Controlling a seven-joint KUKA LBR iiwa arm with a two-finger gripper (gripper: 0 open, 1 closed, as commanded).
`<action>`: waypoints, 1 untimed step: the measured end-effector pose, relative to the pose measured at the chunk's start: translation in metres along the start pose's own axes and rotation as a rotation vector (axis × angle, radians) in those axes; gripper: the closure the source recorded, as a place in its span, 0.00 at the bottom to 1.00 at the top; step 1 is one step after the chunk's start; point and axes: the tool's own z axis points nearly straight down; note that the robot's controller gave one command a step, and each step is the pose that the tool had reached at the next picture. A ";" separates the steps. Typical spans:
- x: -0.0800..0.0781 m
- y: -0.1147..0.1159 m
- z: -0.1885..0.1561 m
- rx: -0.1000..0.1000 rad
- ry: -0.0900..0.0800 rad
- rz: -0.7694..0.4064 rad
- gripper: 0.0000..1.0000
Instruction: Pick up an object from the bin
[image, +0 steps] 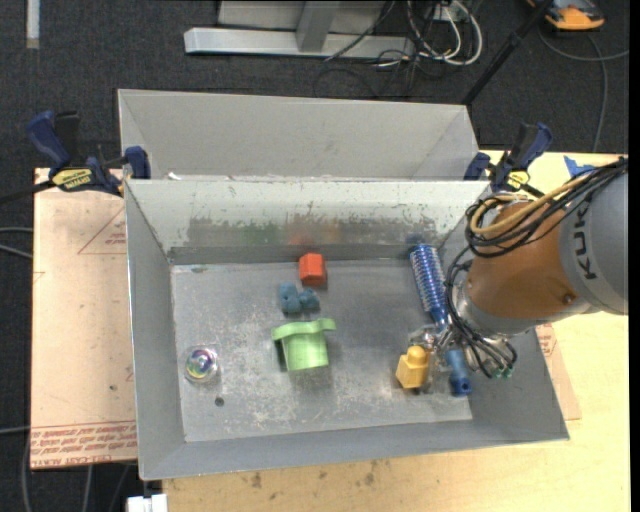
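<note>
Yellow chunky piece (411, 369) lower right of bin (340, 405), just left of end effector (440, 358); small blue piece (459, 382) beside. Step, judged: positioning for grasp. Opening and hold: cannot tell. Next: close squarely, lift clear.

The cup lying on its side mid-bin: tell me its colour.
The cup is light green, best seen in the camera view.
</note>
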 end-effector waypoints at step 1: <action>0.002 0.006 -0.154 0.004 -0.012 0.046 1.00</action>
